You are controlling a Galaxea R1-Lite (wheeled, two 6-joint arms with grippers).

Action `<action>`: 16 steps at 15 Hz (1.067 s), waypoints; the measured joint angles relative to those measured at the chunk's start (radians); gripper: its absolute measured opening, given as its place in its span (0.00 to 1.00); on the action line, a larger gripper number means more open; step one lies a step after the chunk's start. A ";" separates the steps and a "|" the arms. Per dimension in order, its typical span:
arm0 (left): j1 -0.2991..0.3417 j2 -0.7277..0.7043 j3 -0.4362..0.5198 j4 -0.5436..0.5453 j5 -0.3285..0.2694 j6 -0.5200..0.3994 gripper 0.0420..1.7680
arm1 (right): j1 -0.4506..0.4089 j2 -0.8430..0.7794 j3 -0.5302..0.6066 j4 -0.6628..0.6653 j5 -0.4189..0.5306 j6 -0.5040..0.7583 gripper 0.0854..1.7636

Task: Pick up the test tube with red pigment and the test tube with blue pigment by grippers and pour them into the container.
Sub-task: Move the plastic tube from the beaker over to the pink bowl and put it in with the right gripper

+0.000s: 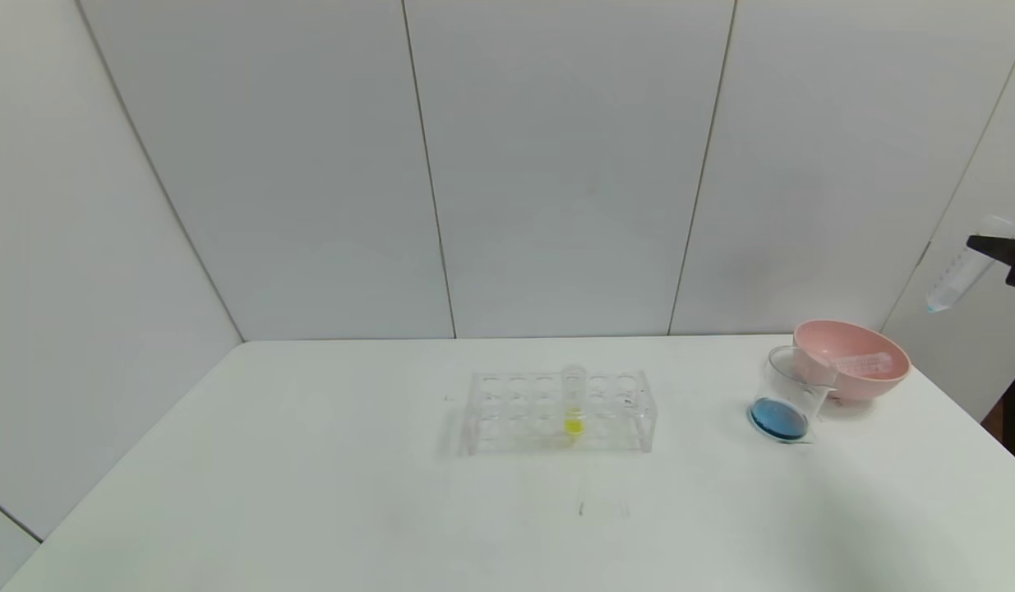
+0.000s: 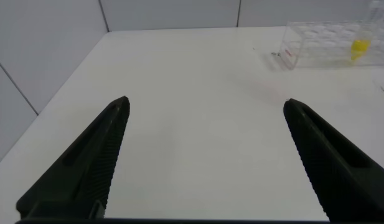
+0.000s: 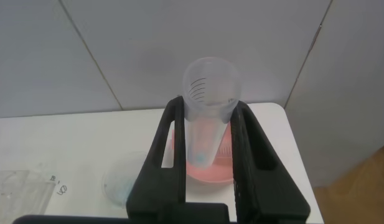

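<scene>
Currently: beaker (image 1: pixel 791 397) beside pink bowl (image 1: pixel 854 359) holds blue liquid only; one tube (image 1: pixel 865 364) lies in the bowl. Right gripper (image 3: pixel 207 140), high at the table's right edge, clamps a near-empty blue-stained tube (image 3: pixel 207 106). Left gripper (image 2: pixel 204 109) wide, empty. Red pour judged outstanding; no red tube visible.

My right gripper (image 3: pixel 207 134) clamped on clear test tube (image 3: pixel 207 109); pink bowl (image 3: pixel 207 171) beneath, beaker (image 3: pixel 120 183) at its nine o'clock.
</scene>
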 joint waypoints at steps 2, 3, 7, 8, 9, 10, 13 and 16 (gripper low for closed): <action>0.000 0.000 0.000 -0.001 0.000 0.000 1.00 | -0.010 0.051 -0.013 -0.018 0.004 0.000 0.24; 0.000 0.000 0.000 0.000 0.000 0.000 1.00 | -0.010 0.080 -0.027 -0.028 0.004 0.000 0.24; 0.000 0.000 0.000 0.000 0.000 0.000 1.00 | 0.003 0.218 -0.130 -0.037 -0.011 0.001 0.24; 0.000 0.000 0.000 -0.001 0.000 0.000 1.00 | 0.011 0.256 -0.165 -0.038 -0.028 0.002 0.24; 0.000 0.000 0.000 0.000 0.000 0.000 1.00 | 0.021 0.290 -0.198 -0.038 -0.048 0.003 0.24; 0.000 0.000 0.000 0.000 0.000 0.000 1.00 | 0.034 0.320 -0.232 -0.038 -0.069 0.003 0.24; 0.000 0.000 0.000 0.000 0.000 0.000 1.00 | 0.081 0.410 -0.334 -0.036 -0.109 0.004 0.24; 0.000 0.000 0.000 -0.001 0.000 0.000 1.00 | 0.097 0.496 -0.435 -0.029 -0.138 0.001 0.24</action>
